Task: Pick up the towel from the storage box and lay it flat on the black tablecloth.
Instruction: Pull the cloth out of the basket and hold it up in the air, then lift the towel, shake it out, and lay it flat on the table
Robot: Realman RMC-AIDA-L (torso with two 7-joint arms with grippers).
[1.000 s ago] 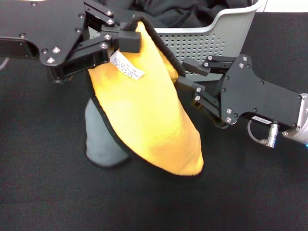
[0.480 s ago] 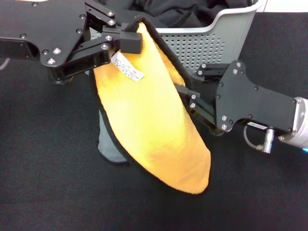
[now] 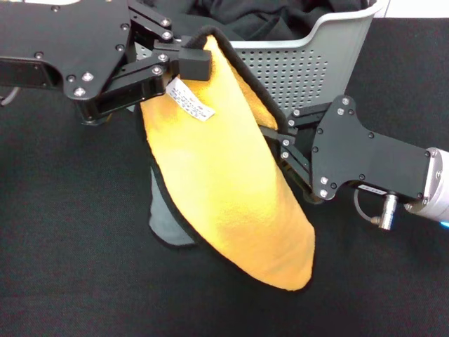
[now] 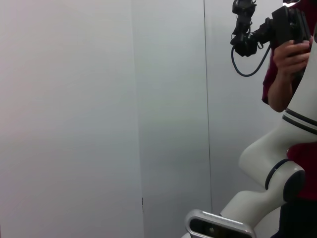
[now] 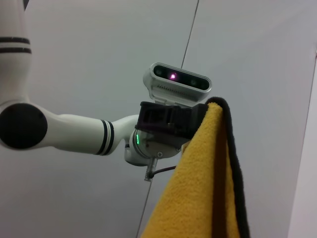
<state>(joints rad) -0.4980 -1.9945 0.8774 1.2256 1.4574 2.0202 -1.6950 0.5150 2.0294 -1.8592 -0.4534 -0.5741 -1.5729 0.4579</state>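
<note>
The towel hangs from its top corner, yellow-orange side towards me, with a fold of its grey side behind on the left and its white label near the top. My left gripper is shut on that top corner, just in front of the storage box. The towel's low end hangs close over the black tablecloth. My right gripper is at the towel's right black edge, its tips hidden behind the cloth. The right wrist view shows the towel hanging from the left gripper.
Black clothes lie inside the storage box at the back. The left wrist view shows only a wall, a white robot arm and a person holding a device.
My right gripper has stayed at the towel's right edge and is closing. The towel's hanging end has shifted a little right and down.
</note>
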